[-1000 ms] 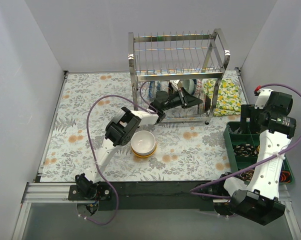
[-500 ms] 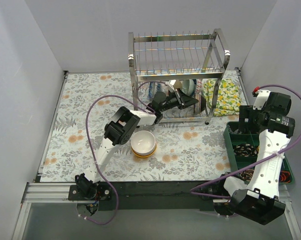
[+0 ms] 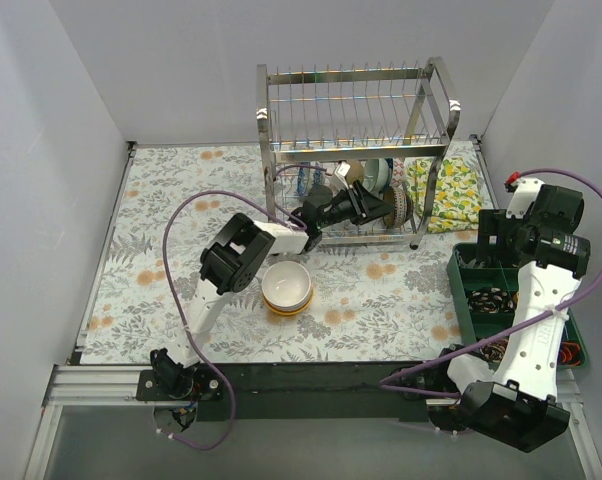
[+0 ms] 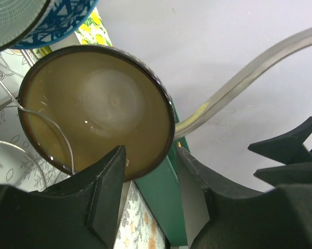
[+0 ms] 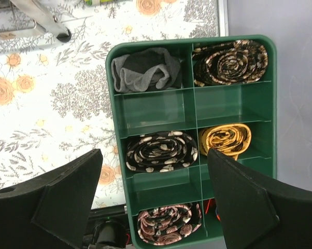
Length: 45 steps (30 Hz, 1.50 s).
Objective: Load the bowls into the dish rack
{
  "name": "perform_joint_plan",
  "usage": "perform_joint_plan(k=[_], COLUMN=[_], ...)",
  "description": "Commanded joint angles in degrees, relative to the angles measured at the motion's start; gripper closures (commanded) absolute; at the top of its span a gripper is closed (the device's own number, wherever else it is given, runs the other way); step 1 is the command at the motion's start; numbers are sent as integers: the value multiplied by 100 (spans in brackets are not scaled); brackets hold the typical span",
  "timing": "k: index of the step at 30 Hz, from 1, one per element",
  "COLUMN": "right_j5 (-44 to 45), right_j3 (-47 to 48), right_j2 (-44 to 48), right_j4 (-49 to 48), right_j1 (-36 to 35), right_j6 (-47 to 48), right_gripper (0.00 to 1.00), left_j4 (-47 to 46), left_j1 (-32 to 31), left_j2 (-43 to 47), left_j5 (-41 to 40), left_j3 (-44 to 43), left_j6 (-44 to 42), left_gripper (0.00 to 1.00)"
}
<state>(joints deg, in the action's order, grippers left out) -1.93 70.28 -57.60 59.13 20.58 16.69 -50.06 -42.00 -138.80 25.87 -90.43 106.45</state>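
My left tool sits parted around the rim of the brown-glazed round ceramic bowl, centre frame. I'd back straight out, clear of the steel wire dish rack prongs.

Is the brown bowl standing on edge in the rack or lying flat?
On edge: the brown bowl shows its hollow to the left wrist camera, a dish rack wire crossing it.
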Motion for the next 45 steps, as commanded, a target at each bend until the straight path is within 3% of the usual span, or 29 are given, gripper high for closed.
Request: perform_joint_plan(k=[1, 12, 16, 20, 22, 23, 25, 28, 31, 35, 39, 45], right_j5=[-97, -184, -430, -939, -1080, -1194, -1300, -1529, -1819, -2056, -2206, -2311], right_j3=[-76, -296, -278, -348, -410, -436, -480, -559, -612, -621, -577, -507], right_j2=[170, 364, 390, 381, 399, 399, 408, 399, 311, 171, 197, 135], right_j4=[-359, -411, -499, -508, -534, -534, -569, -596, -596, -605, -666, -693], right_j1=[25, 25, -1, -45, -71, -80, -98, -133, -151, -151, -151, -151], right_j6=[-86, -148, -131, -104, -87, -87, -87, -87, -78, -60, -78, -148], right_gripper=[9, 9, 8, 8, 8, 8, 8, 7, 7, 7, 7, 6], left_j4=[287, 1419, 1702, 3032, 3649, 4540, 5380, 6358, 7043, 7966, 8266, 8268], left_j1=[25, -54, -80, -256, -440, -502, -722, -784, -784, -792, -757, -573], left_j2=[898, 2232, 3234, 4289, 4920, 5081, 5327, 5951, 6601, 6937, 7226, 7095], left_j5=[-135, 365, 559, 946, 1034, 982, 859, 675, 279, -728, -794, -539], left_j3=[324, 1167, 2604, 3232, 3357, 3218, 3120, 3294, 3602, 3708, 3971, 4332], left_j6=[-652, -2365, -2726, -4016, -5183, -5709, -7107, -8311, -8990, -8897, -9440, -9634], left_gripper=[57, 54, 54, 54, 54, 54, 54, 53, 52, 51, 49, 37])
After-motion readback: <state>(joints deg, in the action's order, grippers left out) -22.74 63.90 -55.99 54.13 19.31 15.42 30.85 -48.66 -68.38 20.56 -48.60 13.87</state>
